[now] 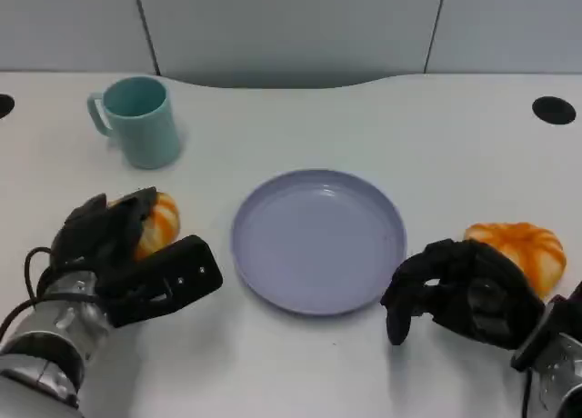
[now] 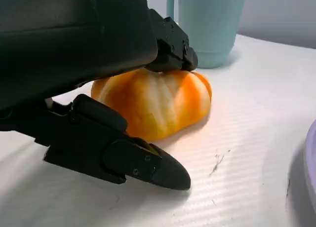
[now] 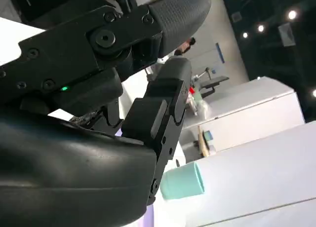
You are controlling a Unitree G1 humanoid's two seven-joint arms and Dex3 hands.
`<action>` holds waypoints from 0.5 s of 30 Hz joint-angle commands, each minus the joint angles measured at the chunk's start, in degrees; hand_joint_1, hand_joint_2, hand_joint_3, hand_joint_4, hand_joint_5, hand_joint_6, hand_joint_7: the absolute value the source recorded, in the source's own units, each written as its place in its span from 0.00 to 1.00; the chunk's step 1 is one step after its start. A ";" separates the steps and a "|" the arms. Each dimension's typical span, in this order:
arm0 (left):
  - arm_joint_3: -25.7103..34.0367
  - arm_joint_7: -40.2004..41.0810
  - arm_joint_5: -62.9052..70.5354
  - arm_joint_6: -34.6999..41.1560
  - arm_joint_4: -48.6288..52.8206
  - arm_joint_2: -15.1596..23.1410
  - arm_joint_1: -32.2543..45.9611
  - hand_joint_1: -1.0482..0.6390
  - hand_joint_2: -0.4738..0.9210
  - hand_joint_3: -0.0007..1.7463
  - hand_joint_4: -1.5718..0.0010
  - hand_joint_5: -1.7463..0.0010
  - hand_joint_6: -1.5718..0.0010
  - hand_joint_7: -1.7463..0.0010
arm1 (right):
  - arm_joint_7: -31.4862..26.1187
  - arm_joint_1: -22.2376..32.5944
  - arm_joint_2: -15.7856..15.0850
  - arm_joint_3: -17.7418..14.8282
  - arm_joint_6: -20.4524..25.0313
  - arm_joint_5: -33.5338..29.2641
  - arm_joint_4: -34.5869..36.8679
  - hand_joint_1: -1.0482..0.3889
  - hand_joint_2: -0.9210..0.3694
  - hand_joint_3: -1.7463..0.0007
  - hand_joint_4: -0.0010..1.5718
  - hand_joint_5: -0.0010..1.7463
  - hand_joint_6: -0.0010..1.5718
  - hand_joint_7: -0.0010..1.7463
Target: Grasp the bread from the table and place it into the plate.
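Note:
A lilac plate (image 1: 318, 241) lies at the table's middle with nothing in it. An orange-and-white striped bread (image 1: 162, 221) (image 2: 158, 106) lies on the table left of the plate. My left hand (image 1: 127, 254) (image 2: 98, 89) reaches over it: the fingers (image 2: 170, 52) touch its top, and the thumb (image 2: 128, 160) lies on the table beside it, a gap apart. A second bread (image 1: 520, 248) lies right of the plate. Just left of that bread, my right hand (image 1: 459, 293) (image 3: 123, 103) has its fingers curled in with nothing in them.
A teal mug (image 1: 138, 120) (image 2: 210, 24) (image 3: 182, 180) stands at the back left, just beyond the left bread. The table's far edge runs in front of a grey wall. Bare white tabletop lies in front of the plate.

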 commanded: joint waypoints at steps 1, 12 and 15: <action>-1.09 1.92 1.15 -0.08 0.48 -0.27 1.96 0.38 0.94 0.00 0.62 0.85 0.61 0.94 | 0.49 0.70 -0.77 -0.35 0.21 0.85 -0.78 0.40 0.05 1.00 0.52 0.64 0.73 0.00; 1.80 6.17 -0.81 -3.98 -0.07 0.48 0.75 0.53 0.97 0.00 0.42 0.65 0.27 0.96 | 0.17 -0.70 -0.99 0.02 0.64 0.66 -0.45 0.41 0.04 1.00 0.51 0.64 0.73 0.00; 2.77 7.42 -1.41 -6.41 -0.35 0.75 0.05 0.51 0.96 0.00 0.39 0.63 0.25 0.96 | 0.42 -1.19 -0.95 0.00 0.34 0.71 -0.52 0.40 0.03 1.00 0.51 0.62 0.72 0.00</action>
